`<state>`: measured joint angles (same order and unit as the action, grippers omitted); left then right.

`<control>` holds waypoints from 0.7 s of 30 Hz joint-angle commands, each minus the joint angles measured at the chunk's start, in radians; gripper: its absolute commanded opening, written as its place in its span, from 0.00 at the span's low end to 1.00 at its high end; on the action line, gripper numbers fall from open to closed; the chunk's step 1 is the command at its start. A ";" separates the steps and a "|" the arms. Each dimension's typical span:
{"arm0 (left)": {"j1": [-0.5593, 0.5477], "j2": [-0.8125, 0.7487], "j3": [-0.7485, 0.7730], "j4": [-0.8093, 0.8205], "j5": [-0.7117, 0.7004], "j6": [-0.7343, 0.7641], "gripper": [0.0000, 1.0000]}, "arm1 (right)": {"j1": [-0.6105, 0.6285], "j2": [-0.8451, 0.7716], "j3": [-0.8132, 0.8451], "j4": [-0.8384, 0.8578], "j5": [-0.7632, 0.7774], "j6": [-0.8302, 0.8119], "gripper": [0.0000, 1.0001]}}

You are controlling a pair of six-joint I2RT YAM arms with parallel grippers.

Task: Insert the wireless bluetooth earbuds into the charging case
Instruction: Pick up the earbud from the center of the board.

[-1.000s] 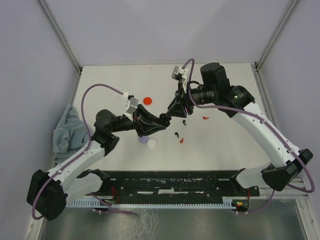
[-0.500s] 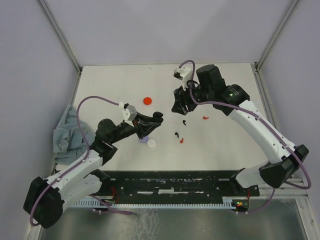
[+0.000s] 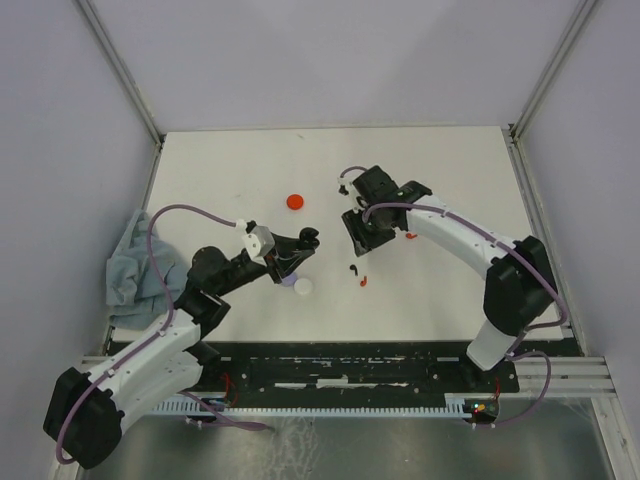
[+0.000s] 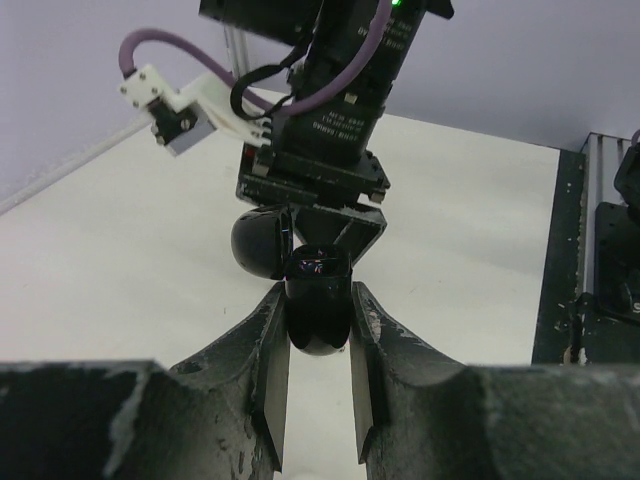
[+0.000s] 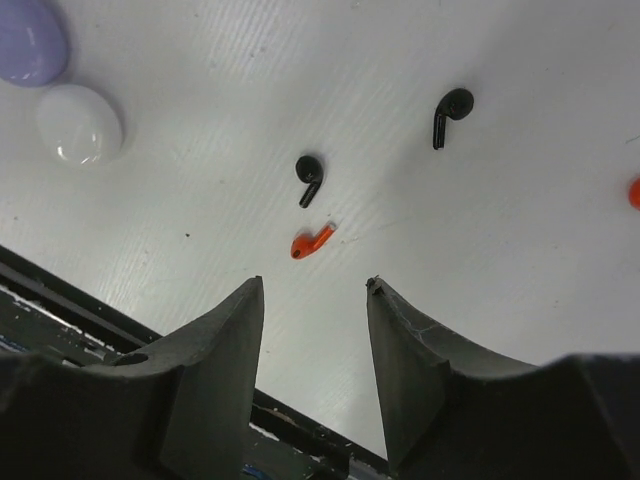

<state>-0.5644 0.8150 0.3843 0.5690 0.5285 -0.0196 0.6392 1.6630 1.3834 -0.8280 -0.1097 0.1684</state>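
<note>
The left pincer (image 3: 308, 238) is clamped tight on a glossy black charging case (image 4: 318, 312), held above the bench (image 3: 450, 170). Near it lie a white disc (image 5: 78, 124) and a lavender disc (image 5: 30, 40), close together. To their right the earbuds lie loose on the bench: 1 red earbud (image 5: 312, 241) nearest, then 2 black earbuds (image 5: 310, 178), and another red one (image 5: 634, 192) further off. The right pincer (image 5: 313, 290) hangs over them, fingers parted about halfway and gripping nothing. Farthest out sits a red disc (image 3: 294, 201).
</note>
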 commanded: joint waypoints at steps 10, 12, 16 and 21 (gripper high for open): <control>-0.002 0.018 -0.015 0.085 -0.073 0.046 0.03 | 0.075 0.202 0.005 0.114 0.169 0.187 0.54; -0.003 0.013 -0.021 0.098 -0.073 0.051 0.03 | 0.089 0.227 0.014 0.118 0.181 0.196 0.54; -0.002 -0.010 -0.047 0.124 -0.073 0.070 0.03 | 0.096 0.283 0.023 0.126 0.207 0.221 0.52; -0.002 -0.036 -0.079 0.171 -0.090 0.071 0.03 | 0.099 0.325 0.026 0.154 0.215 0.238 0.50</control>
<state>-0.5644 0.8055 0.3149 0.6422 0.4706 0.0162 0.7361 1.9675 1.3731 -0.7166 0.0669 0.3706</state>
